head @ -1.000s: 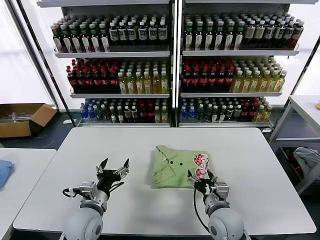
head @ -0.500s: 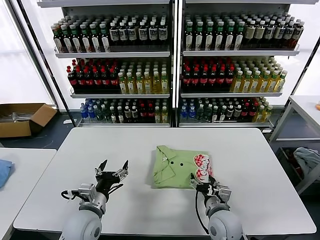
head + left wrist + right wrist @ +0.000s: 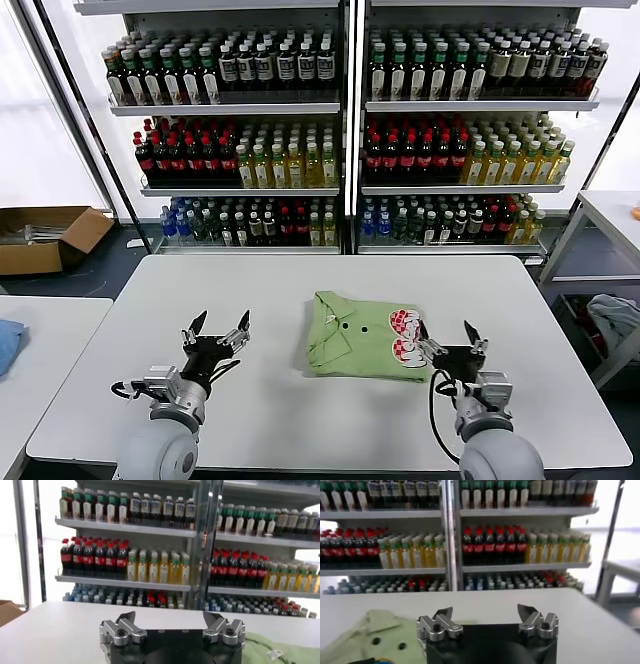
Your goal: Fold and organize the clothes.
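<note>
The shirt [image 3: 363,335] lies folded into a compact block near the middle of the worktop [image 3: 520,300], collar toward the robot's left, red-and-white print toward its right, its longer side running left to right. The right claw [image 3: 448,345] sits just off the shirt's right edge, beside the print, jaws spread wide and empty; it is clearly the nearer of the two, and the shirt lies to its left. The left claw [image 3: 213,328] hovers over bare worktop well to the shirt's left, also wide open and holding nothing. Any tidying nudge or pick would most likely fall to the right arm, reaching leftward across the short gap.

A second ago the right claw sat over the shirt's near right corner; it has since drawn out to the right, clear of the cloth. The left claw has barely shifted
</note>
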